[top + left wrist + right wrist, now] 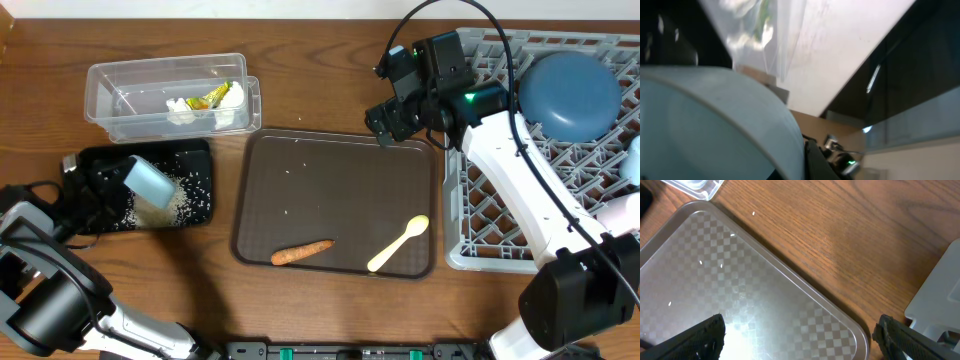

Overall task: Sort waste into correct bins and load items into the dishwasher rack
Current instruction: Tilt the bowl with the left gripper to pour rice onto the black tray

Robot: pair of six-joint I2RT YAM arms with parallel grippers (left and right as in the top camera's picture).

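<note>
Bright, even light with glare on the serving tray (740, 322); the light-blue bowl (705, 125) looms blurred.

Dark brown serving tray (340, 190) flat on wooden table (300, 100); surface seemingly checker-textured, glossy.

Your left arm (40, 270) reaches up from the near left corner and folds in short. Its left gripper (118, 185) is clamped tight on a light-blue bowl (150, 181), which it holds tipped on its side. Your right arm (520, 180) stretches from the near right corner diagonally away and to the left, and the right gripper (385, 120) points downward with its jaws spread wide and nothing between the fingers (700, 340).
</note>
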